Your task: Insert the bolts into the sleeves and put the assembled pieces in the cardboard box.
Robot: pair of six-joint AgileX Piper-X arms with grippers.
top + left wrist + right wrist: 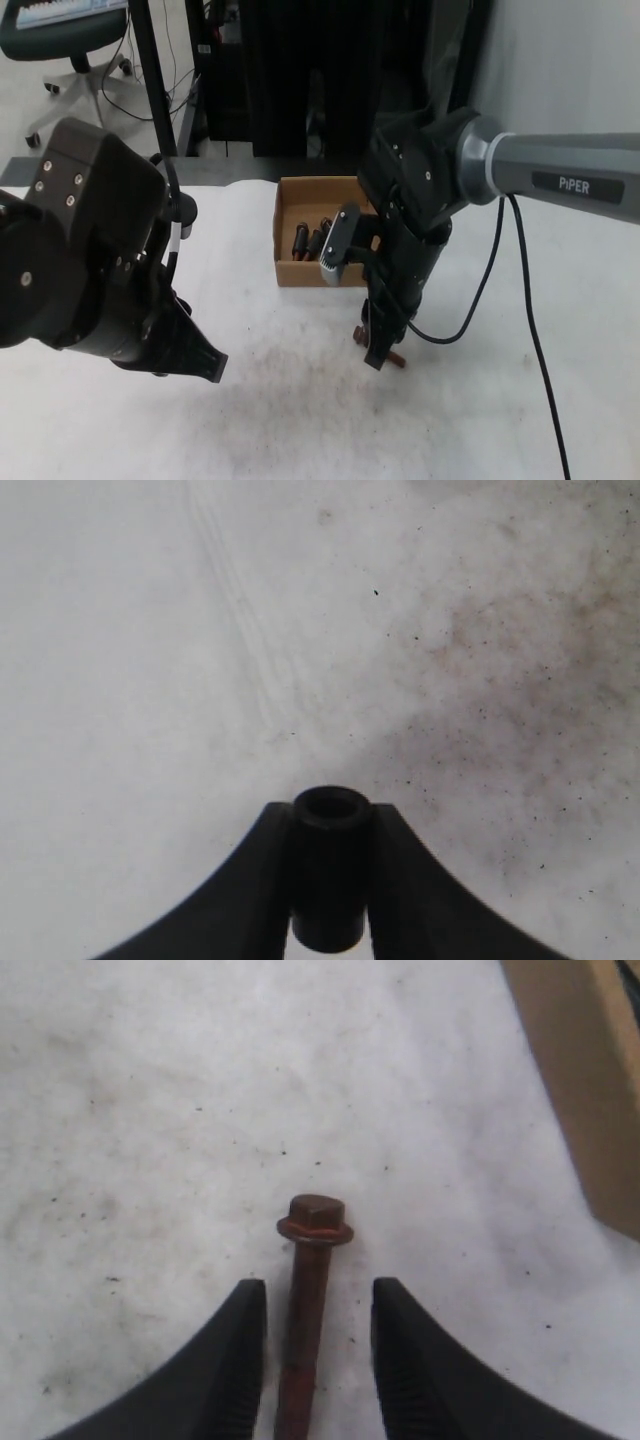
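Bolt (312,1300), rusty brown with a flanged hex head, lies flat on the white bench cover (300,430), a little in front of the cardboard box (298,272) and near its right front corner; its shank runs between the two fingers of the right gripper (318,1285), and its head sticks out beyond the fingertips. The fingers are spread, one on each side of the shank, with a gap on both sides, so they do not pinch it. The right arm comes in from the right of the box; its wrist bends steeply down and covers the box's right end, and the fingertips are at the cover.

Inside the box lie some dark assembled pieces (310,240), close together.

The sleeve (330,880), black and short, is pinched by the left gripper (332,815); both fingers press on its sides and its open bore shows at the end. This gripper hangs over the stained cover, well to the left of the box and nearer the camera, pointing down toward the cover.
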